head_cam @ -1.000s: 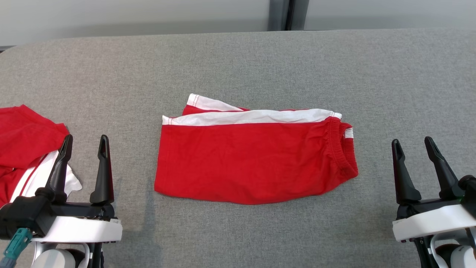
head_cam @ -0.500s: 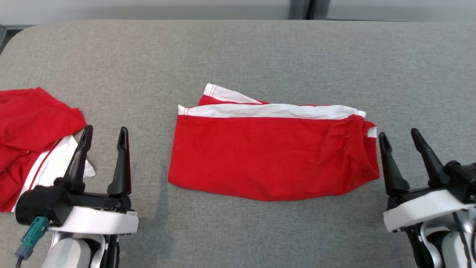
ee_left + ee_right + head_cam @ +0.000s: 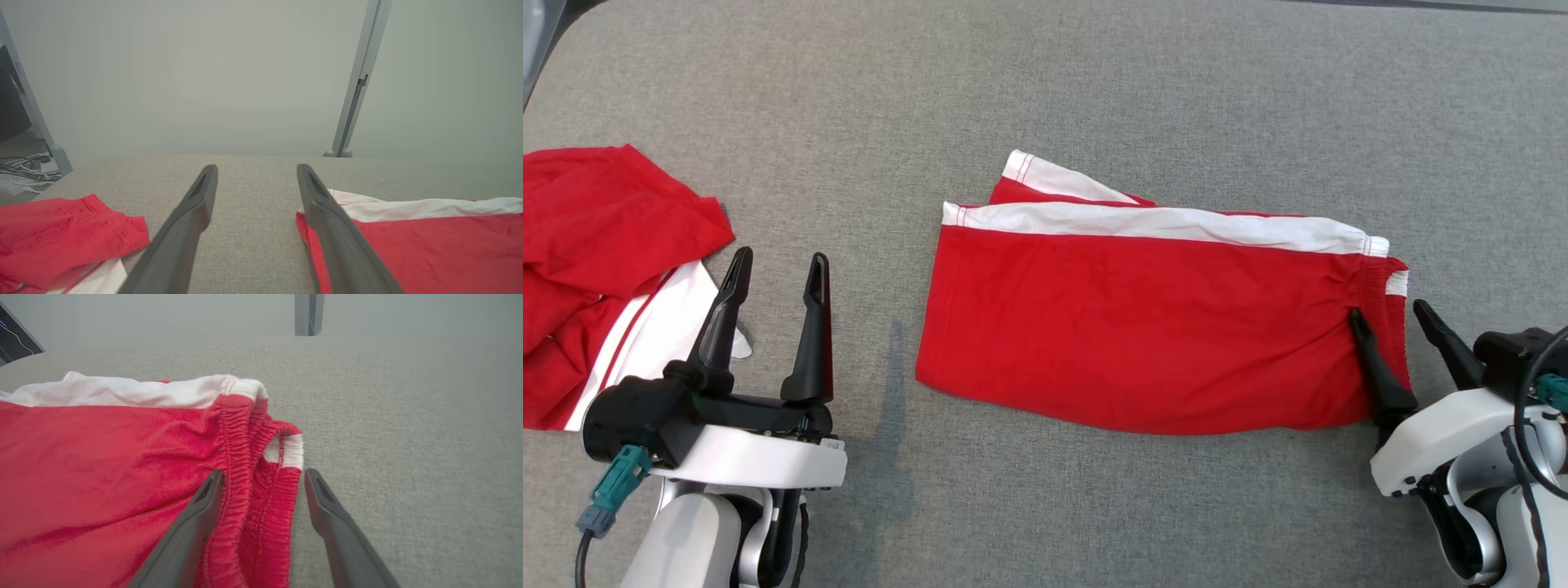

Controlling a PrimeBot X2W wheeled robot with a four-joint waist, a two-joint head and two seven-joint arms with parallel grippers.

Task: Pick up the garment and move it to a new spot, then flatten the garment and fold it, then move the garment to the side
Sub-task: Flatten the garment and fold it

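The garment [image 3: 1143, 318] is a pair of red shorts with a white side stripe, lying folded flat in the middle of the grey table; it also appears in the left wrist view [image 3: 429, 245] and the right wrist view [image 3: 102, 469]. My right gripper [image 3: 1390, 314] is open at its right end, one finger over the elastic waistband [image 3: 253, 490], the other over bare table. My left gripper [image 3: 778, 265] stands open left of the shorts, with bare table between its fingers [image 3: 192, 220].
A second red and white garment [image 3: 596, 269] lies crumpled at the table's left edge, just left of my left gripper. The grey padded table [image 3: 1094, 90] stretches wide behind the shorts. A grey post [image 3: 355, 81] stands beyond the far edge.
The head camera has tilted down and shifted, so the scene sits higher and further right. My right gripper has come in over the waistband. My left gripper keeps its place by the shorts.
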